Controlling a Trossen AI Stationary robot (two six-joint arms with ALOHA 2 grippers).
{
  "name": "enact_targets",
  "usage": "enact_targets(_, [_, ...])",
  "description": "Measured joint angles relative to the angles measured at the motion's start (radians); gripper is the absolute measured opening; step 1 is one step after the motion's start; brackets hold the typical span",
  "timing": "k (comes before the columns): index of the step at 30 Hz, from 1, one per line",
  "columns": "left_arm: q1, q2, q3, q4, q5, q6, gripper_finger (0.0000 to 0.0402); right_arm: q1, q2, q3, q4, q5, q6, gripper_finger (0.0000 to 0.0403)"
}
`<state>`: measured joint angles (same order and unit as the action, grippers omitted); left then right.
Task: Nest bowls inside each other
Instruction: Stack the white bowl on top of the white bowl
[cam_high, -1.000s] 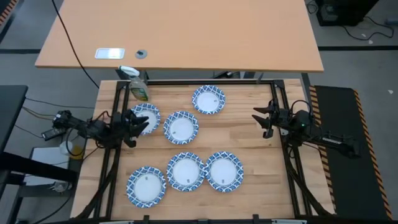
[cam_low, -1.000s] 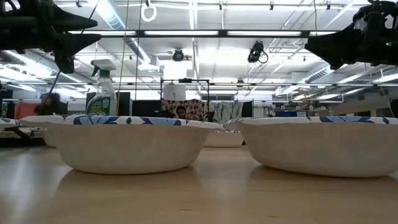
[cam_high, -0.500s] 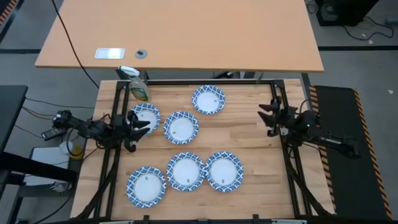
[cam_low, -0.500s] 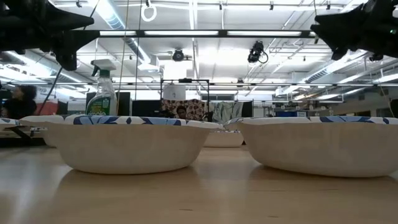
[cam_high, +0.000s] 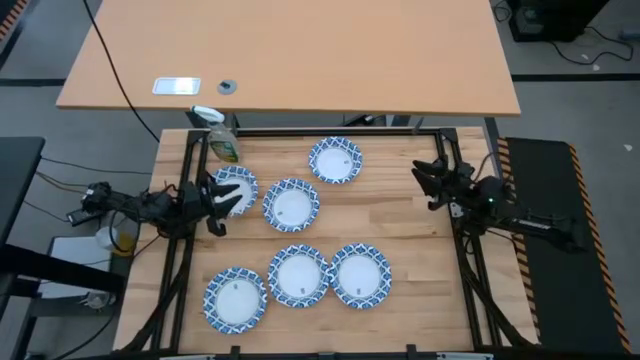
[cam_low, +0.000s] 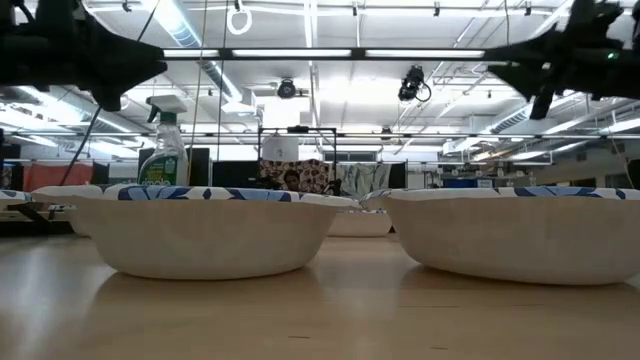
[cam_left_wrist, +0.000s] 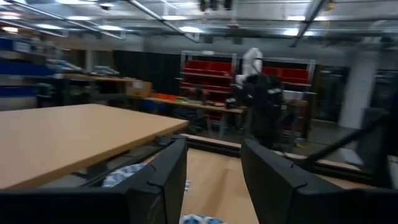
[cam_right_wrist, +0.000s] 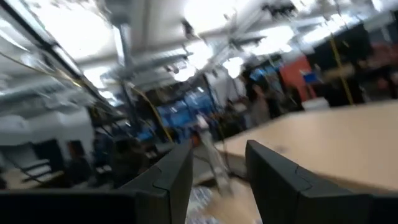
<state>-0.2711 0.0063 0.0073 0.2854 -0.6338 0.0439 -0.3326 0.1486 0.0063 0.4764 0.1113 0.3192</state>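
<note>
Six shallow bowls with blue-patterned rims rest on their bases on the wooden table: three toward the far side and three toward the near side. My left gripper hovers open above the left rim of the far-left bowl, nothing between its fingers. My right gripper stands open in the air near the table's right edge, clear of every bowl, and is empty. In the low view both arms show high above two bowls.
A green-yellow spray bottle stands at the table's far left corner, close behind the far-left bowl. Dark frame rails run along the table's sides. Bare wood lies between the bowls and the right rail. A second desk stands beyond.
Both grippers have rolled about their own long axes while staying nearly in place above the table. The right one has also tipped upward a little. No bowl has moved.
</note>
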Motion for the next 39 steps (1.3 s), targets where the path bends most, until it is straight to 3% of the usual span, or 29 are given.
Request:
enact_targets(9, [0.137, 0.000, 0.000, -0.031, 0.017, -0.097, 0.0155, -0.070, 0.261, 0.086, 0.022, -0.005, 0.000, 0.0150])
enact_targets(15, [0.164, 0.000, 0.004, -0.077, 0.055, -0.160, 0.0155, -0.096, 0.399, 0.161, 0.025, -0.049, -0.047, 0.0150])
enact_targets(19, [0.164, 0.023, 0.069, -0.171, 0.057, -0.174, 0.0155, -0.097, 0.471, 0.204, 0.025, -0.066, -0.051, 0.0150])
enact_targets(31, [0.160, 0.292, 0.192, -0.209, 0.056, -0.161, 0.0155, -0.081, 0.646, 0.309, 0.033, -0.200, -0.004, 0.0150])
enact_targets(39, [0.159, 0.403, 0.195, -0.178, 0.057, -0.117, 0.0155, -0.015, 0.773, 0.363, 0.032, -0.155, -0.025, 0.0150])
